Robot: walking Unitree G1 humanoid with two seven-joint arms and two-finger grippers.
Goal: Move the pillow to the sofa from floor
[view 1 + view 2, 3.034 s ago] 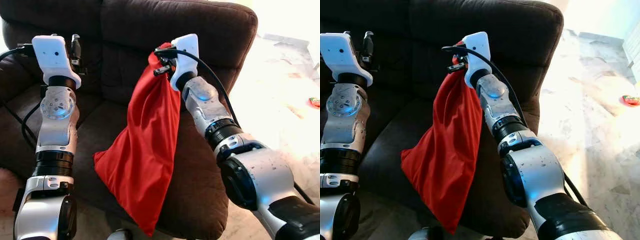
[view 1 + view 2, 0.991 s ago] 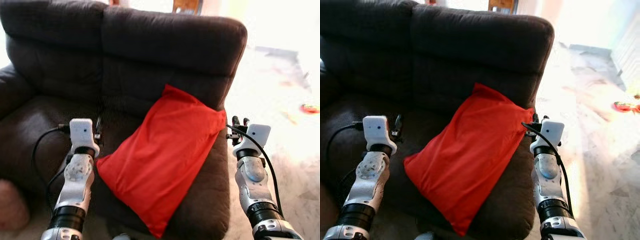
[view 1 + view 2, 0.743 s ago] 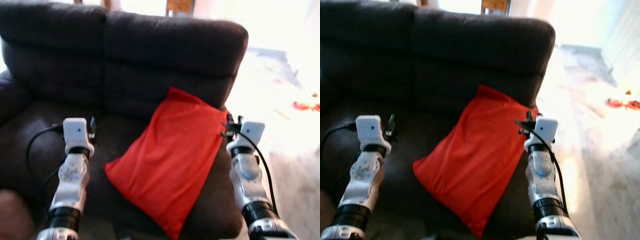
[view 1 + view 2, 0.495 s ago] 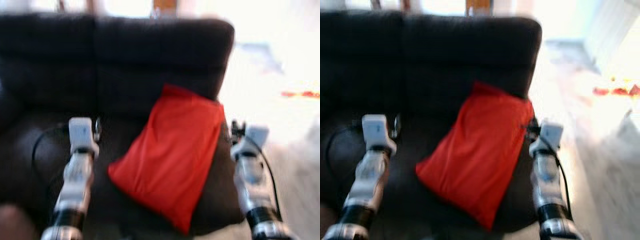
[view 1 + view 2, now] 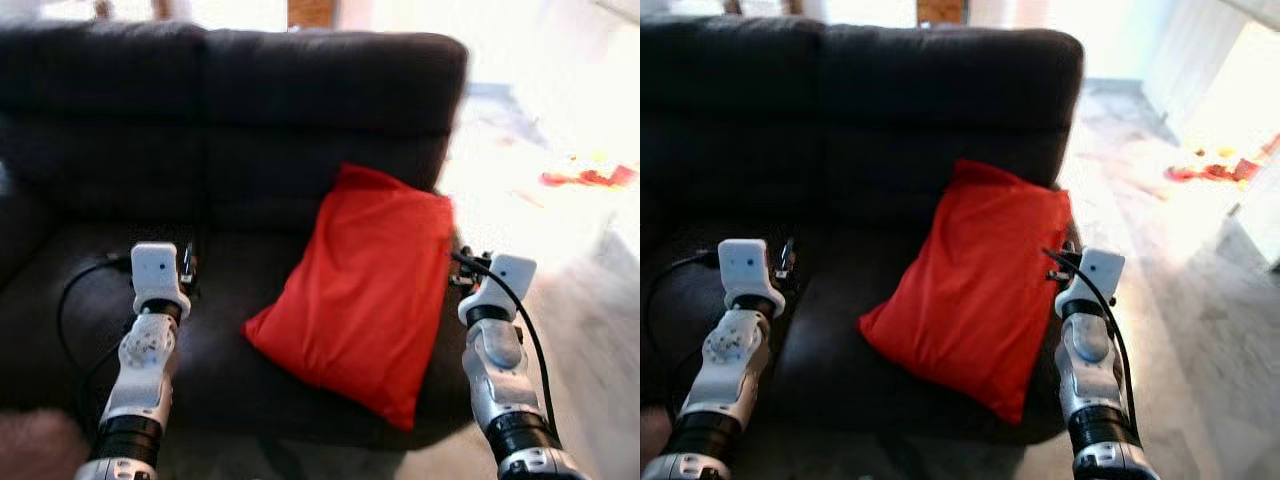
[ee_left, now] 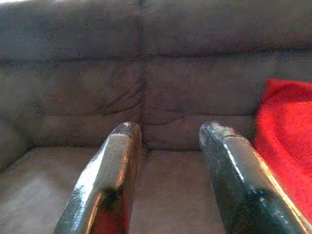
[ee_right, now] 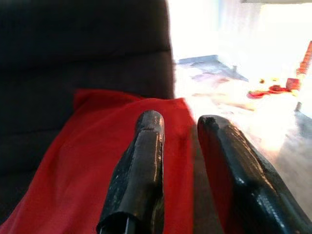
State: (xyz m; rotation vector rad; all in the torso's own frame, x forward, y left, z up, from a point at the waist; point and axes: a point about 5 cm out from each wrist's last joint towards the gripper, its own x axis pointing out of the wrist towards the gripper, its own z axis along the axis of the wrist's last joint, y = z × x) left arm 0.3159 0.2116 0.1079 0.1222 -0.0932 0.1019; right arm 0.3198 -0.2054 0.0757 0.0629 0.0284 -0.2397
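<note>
Pillow [image 5: 365,290] lies on the seat of the sofa [image 5: 300,90], at the robot's right end, its top edge leaning against the back cushion and its lower corner reaching the front edge of the seat. You can log the placement as done, judged from how it rests.

Left gripper [image 6: 168,146]: fingers parted, nothing between them, held over the seat well apart from the pillow. Right gripper [image 7: 179,129]: fingers a narrow gap apart, empty, just beside the pillow's right edge.

Handling note: red, smooth woven cover, flat rectangular shape, little filling by the look of it. Expect it light, limp and a bit slippery; it will sag and fold from any single pinch point. If you must reseat it, pinch a top corner or the top seam, where the fabric bunches.

Sofa upholstery is dark brown, napped, with soft rounded cushions; the floor [image 5: 1200,300] beside it is pale glossy marble
</note>
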